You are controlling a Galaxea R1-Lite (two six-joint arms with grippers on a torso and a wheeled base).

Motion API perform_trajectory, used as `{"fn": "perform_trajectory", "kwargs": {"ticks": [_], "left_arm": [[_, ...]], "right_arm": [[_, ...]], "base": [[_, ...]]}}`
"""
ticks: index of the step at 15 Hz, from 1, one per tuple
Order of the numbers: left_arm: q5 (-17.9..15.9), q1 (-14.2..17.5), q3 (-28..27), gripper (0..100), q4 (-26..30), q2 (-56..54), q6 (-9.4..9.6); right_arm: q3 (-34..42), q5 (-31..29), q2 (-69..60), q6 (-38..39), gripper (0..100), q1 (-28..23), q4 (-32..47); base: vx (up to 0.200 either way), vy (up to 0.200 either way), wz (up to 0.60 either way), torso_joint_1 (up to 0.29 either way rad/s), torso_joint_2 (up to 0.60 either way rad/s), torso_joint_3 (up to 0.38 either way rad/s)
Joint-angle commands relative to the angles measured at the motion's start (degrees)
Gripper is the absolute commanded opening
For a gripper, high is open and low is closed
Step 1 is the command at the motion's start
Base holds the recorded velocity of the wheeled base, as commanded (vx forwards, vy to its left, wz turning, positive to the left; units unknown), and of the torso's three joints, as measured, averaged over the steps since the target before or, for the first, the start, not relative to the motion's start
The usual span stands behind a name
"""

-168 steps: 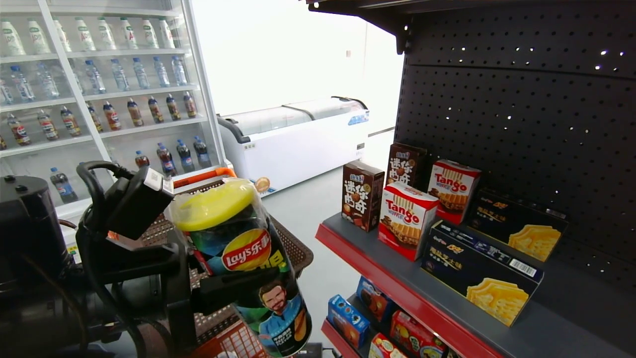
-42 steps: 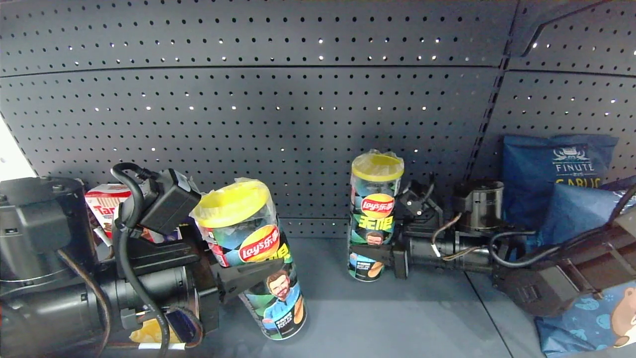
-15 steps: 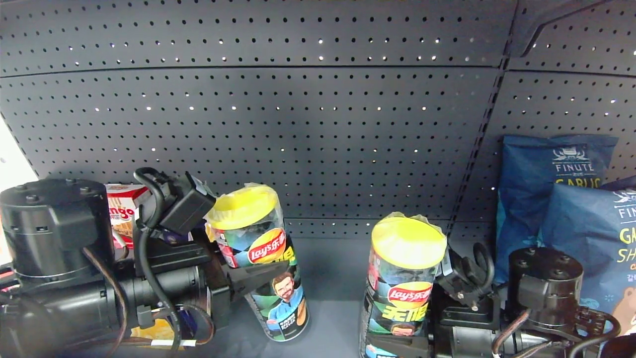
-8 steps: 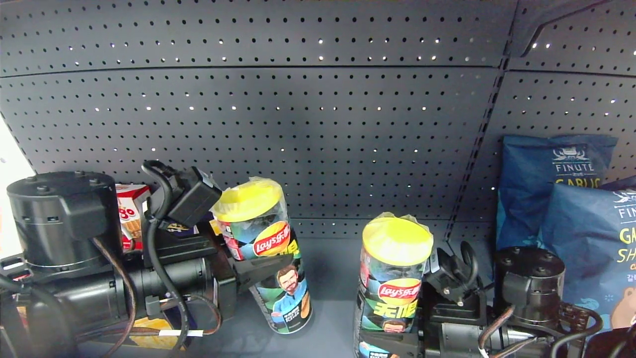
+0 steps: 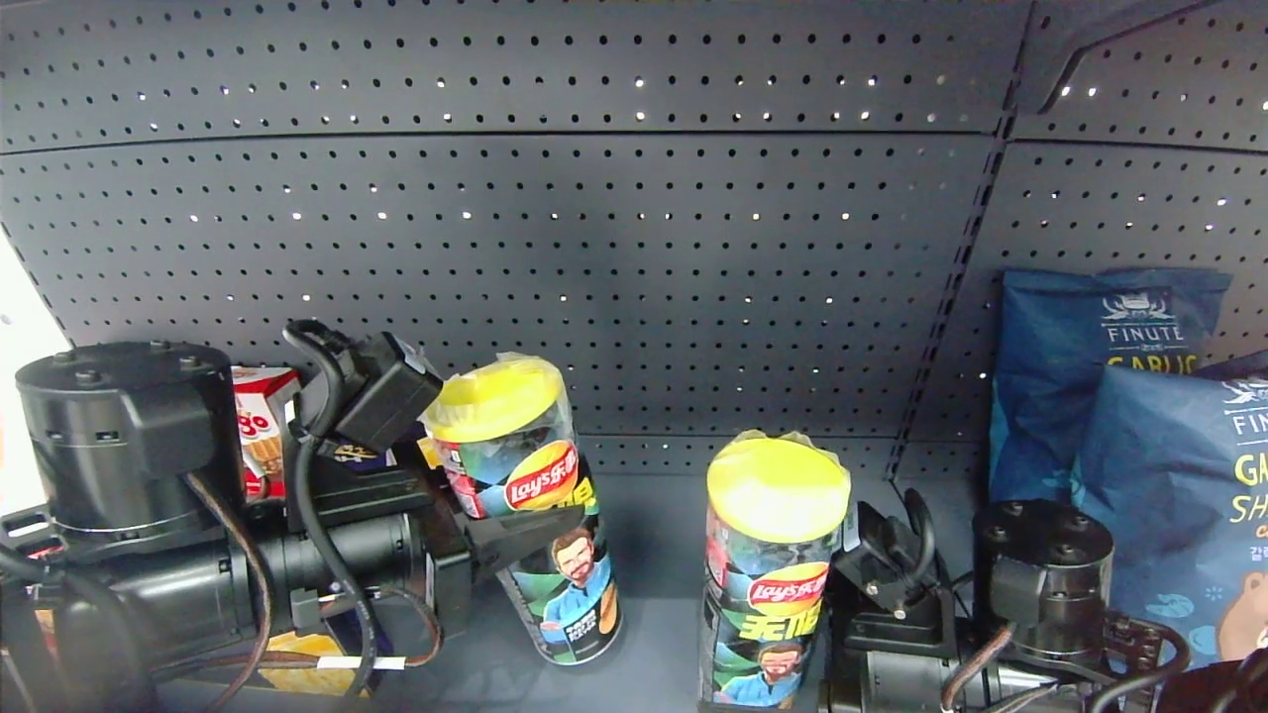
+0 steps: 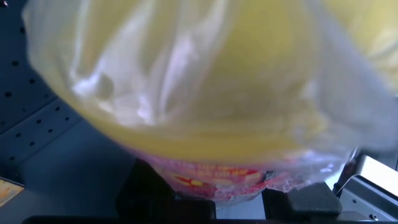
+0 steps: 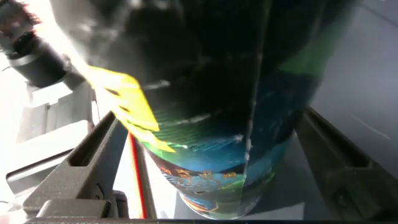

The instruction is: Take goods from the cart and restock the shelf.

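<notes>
1. The left gripper (image 5: pixel 540 530) is clamped on the left can (image 5: pixel 510 475), with one finger crossing its waist just under the logo. The can leans, its yellow lid tipped back toward the wrist. Its foot is out past the fingertips, low over the shelf (image 5: pixel 654 535). I cannot tell if the foot touches.
2. The right gripper (image 7: pixel 214 168) is open around the right can (image 5: pixel 778 564). Its fingers flank the lower body, so the lid stands well above the jaws.
3. These look like light cardboard tubes, stiff enough to hold but likely to dent under a hard squeeze. The glossy film wrap looks slippery, and it bunches loose around the lids. The chips inside will break if a can drops.
4. I'd say the best hold is across the middle of the body, never on the lid or the loose film. A low grip lets the top sway.
5. The pegboard (image 5: pixel 594 248) is beyond both sets of fingertips. Blue bags (image 5: pixel 1169 446) are beside the right gripper's outer side, and a box (image 5: pixel 253 426) is behind the left wrist.
</notes>
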Motion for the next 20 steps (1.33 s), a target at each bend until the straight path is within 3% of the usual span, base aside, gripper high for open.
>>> {"fn": "perform_trajectory", "kwargs": {"ticks": [1, 7, 9, 14, 17, 20], "left_arm": [[0.0, 0.0, 0.1, 0, 0.0, -0.1, -0.01], [0.0, 0.0, 0.5, 0, 0.0, -0.2, -0.01], [0.0, 0.0, 0.4, 0, -0.1, -0.2, -0.01], [0.0, 0.0, 0.4, 0, 0.0, -0.2, -0.01], [0.0, 0.0, 0.4, 0, 0.0, -0.3, -0.01], [0.1, 0.0, 0.5, 0, 0.0, -0.6, -0.01]], "right_arm": [[0.5, -0.7, -0.8, -0.1, 100, -0.4, 0.0], [8.0, -0.7, -9.4, -0.1, 100, -3.9, 0.1], [14.0, -0.7, -19.1, -0.1, 100, -4.9, 0.2], [14.6, -1.0, -31.8, -0.1, 100, -17.9, 0.6], [14.8, -9.0, -38.4, 0.0, 100, -24.1, 1.8], [20.7, -9.4, -47.9, -0.3, 100, -33.1, 4.3]], "base": [[0.0, 0.0, 0.0, 0.0, 0.0, 0.0], [0.0, 0.0, 0.0, 0.0, 0.0, 0.0], [0.0, 0.0, 0.0, 0.0, 0.0, 0.0], [0.0, 0.0, 0.0, 0.0, 0.0, 0.0], [0.0, 0.0, 0.0, 0.0, 0.0, 0.0], [0.0, 0.0, 0.0, 0.0, 0.0, 0.0]]}}
